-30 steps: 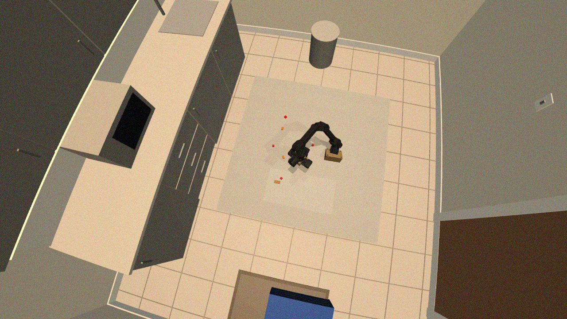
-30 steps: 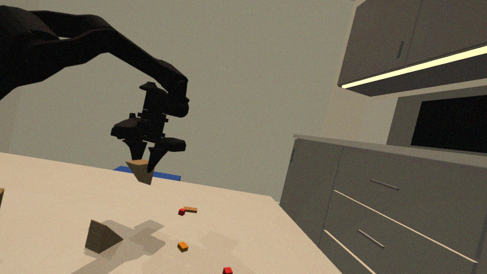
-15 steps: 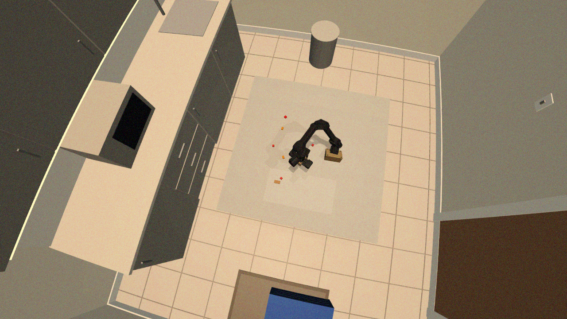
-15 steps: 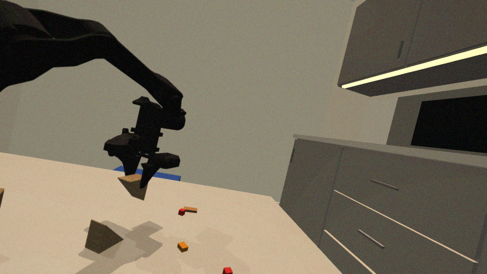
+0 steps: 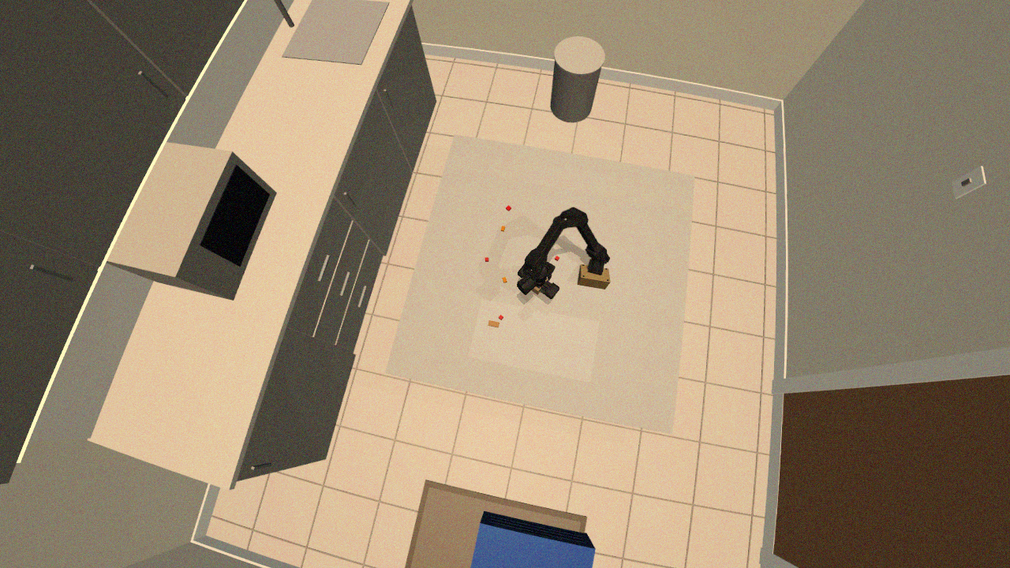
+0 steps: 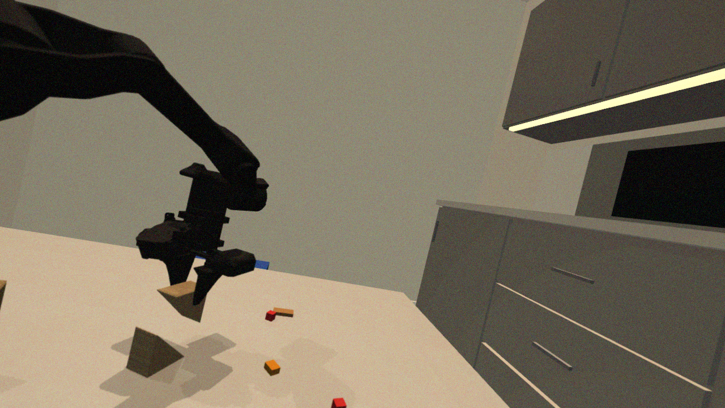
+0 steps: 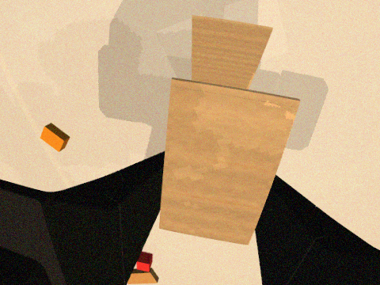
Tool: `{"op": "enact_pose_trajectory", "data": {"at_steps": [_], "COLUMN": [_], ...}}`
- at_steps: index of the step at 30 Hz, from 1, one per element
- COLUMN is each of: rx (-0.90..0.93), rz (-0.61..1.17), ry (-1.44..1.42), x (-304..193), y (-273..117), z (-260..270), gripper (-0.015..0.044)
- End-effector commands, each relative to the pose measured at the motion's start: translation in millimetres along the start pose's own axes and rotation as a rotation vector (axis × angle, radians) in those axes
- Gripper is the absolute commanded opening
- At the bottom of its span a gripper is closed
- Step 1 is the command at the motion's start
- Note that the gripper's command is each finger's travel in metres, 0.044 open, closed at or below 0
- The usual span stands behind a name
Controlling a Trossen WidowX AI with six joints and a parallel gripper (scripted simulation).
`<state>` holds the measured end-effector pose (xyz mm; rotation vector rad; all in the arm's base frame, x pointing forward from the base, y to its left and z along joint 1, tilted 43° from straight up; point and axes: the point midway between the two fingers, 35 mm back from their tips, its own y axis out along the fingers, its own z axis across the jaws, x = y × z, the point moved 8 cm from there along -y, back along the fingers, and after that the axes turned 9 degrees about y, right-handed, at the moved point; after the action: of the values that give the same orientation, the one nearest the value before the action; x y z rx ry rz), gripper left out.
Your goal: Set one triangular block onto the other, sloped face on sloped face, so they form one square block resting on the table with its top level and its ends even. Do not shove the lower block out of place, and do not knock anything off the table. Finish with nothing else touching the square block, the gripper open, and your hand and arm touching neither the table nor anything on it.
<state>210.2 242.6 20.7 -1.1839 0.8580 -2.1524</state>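
My gripper [image 5: 538, 289] [image 6: 186, 294] [image 7: 214, 167] is shut on one wooden triangular block [image 6: 184, 300] [image 7: 226, 158], holding it above the table. Its flat face is up and its narrow edge points down. The other triangular block [image 6: 152, 353] [image 7: 227, 51] stands on the table with its ridge up, lower than the held one and to its left in the exterior view. A gap shows between the two blocks there. In the wrist view the held block hides part of the lower one. In the top view the arm hides the lower block.
On the table are an orange block [image 5: 504, 280] [image 6: 272, 367] [image 7: 55, 138], a red cube [image 5: 500, 317] [image 6: 270, 315] [image 7: 144, 261] beside a tan plank [image 5: 493, 324] [image 6: 284, 311] [image 7: 143, 277], and several more small red and orange pieces. The arm's base [image 5: 593, 277] is at the right.
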Motion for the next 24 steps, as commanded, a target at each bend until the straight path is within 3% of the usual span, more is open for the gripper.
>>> {"op": "enact_pose_trajectory", "data": {"at_steps": [1,24], "rx": [0.006,0.004], "rz": [0.004,0.004], "ry": [-0.002,0.001], "x": [7,11], "y": [11,25], "z": [2,5], "gripper": [0.0,0.0]}}
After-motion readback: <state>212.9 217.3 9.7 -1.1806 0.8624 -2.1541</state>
